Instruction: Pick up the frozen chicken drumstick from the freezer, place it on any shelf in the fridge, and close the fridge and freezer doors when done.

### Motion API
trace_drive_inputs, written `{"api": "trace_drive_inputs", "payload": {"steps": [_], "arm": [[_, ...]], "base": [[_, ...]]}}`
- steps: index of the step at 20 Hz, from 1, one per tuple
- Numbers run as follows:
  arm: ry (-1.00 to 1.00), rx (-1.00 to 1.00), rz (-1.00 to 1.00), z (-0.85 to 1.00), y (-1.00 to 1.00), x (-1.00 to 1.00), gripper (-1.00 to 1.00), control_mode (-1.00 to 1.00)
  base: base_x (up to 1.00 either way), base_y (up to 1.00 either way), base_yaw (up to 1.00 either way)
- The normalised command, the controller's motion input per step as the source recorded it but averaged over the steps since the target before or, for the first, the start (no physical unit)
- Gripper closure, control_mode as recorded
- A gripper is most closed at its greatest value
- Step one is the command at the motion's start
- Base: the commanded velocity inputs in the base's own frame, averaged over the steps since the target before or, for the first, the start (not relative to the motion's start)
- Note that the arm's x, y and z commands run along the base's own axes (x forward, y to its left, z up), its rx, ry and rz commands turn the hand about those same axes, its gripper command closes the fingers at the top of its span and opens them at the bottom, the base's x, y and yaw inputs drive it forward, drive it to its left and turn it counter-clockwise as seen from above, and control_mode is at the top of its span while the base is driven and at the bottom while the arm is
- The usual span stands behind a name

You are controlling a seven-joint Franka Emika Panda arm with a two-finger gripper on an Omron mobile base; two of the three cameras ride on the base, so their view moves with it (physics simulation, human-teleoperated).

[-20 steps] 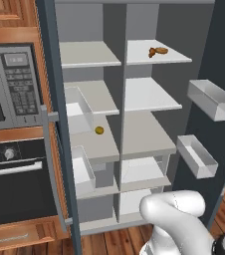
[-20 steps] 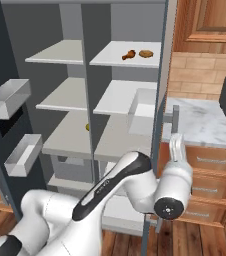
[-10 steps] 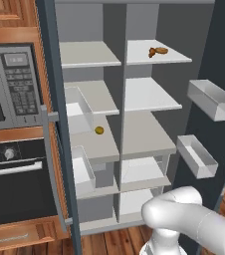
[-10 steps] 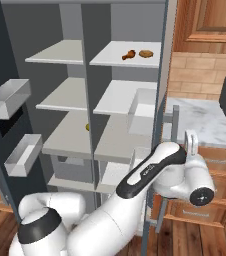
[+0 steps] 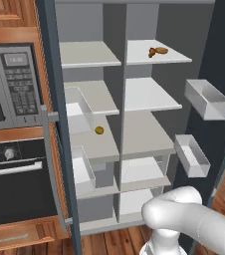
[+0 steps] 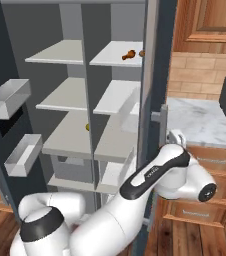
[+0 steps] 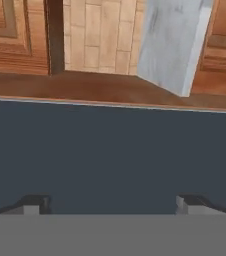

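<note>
Jaws spread wide with nothing between them, the two dark fingertips (image 7: 35,204) rising far apart at the bottom of the hand view, pressed close to a flat slate-blue door panel (image 7: 110,150) that spans that view from side to side. Beyond the panel's edge, warm wooden cabinet fronts (image 7: 15,35), a strip of pale tan tile (image 7: 97,35) and a slab of grey marble countertop (image 7: 172,42). In the right base view, white arm (image 6: 155,172) curled around the outer side of the right-hand door (image 6: 152,100), beside its long grey vertical bar handle (image 6: 161,120), the hand itself visible beside the door edge. Small reddish-brown club-shaped chicken drumstick (image 5: 154,51) lying well apart from the jaws, high up on the uppermost pale grey shelf (image 5: 174,57) of the right-hand fridge half, touching or just beside a tan-orange oval food item (image 5: 162,50). Lower, in the left-hand freezer half (image 5: 92,124), a small yellow ball (image 5: 99,130) on a grey shelf. Both doors standing open, clear bins (image 5: 206,99) on the inner face. Black built-in oven (image 5: 20,179) at far left.
</note>
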Motion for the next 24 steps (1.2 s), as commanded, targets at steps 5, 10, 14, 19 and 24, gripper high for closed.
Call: {"api": "trace_drive_inputs", "payload": {"steps": [5,10,14,19,24], "arm": [[0.05,-0.02,0.24,-0.05,1.0,0.35,-1.0,-1.0],[0.01,0.0,0.13,0.0,0.89,0.84,-1.0,-1.0],[-0.03,0.0,0.0,0.02,0.65,0.78,-1.0,-1.0],[-0.04,-0.03,-0.05,0.01,0.64,0.67,-1.0,-1.0],[0.0,-0.06,-0.18,0.02,0.62,0.66,-1.0,-1.0]], "base": [[0.0,0.0,0.0],[0.0,0.0,0.0],[0.0,0.0,0.0],[0.0,0.0,0.0],[0.0,0.0,0.0]]}}
